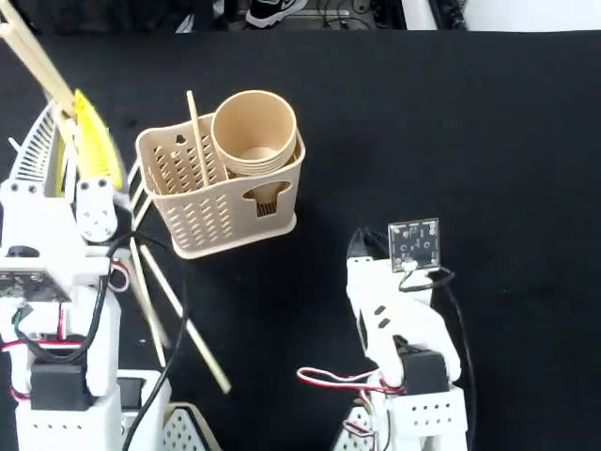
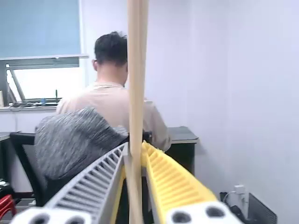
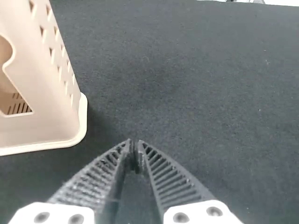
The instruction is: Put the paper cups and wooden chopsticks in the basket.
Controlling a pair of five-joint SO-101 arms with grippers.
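Left pincer (image 2: 134,148) clamps a wooden chopstick (image 2: 135,70)
Right pincer (image 3: 134,151) sits pressed together near the basket (image 3: 42,93) holding paper cups (image 1: 254,127).

A beige slotted basket (image 1: 225,211) stands on the black table (image 1: 470,141). A stack of paper cups (image 1: 254,132) sits mouth-up in the half of the basket away from the left arm (image 1: 56,282). An upright chopstick (image 1: 196,132) leans in the other half. The left pincer (image 1: 64,105), one finger yellow and one white, is lifted off the table and clamps a raised chopstick (image 1: 33,54), which slants toward the table's far corner. Several loose chopsticks (image 1: 188,324) lie crossed on the table between the basket and the left arm. The right arm (image 1: 404,329) sits folded low, apart from the basket.
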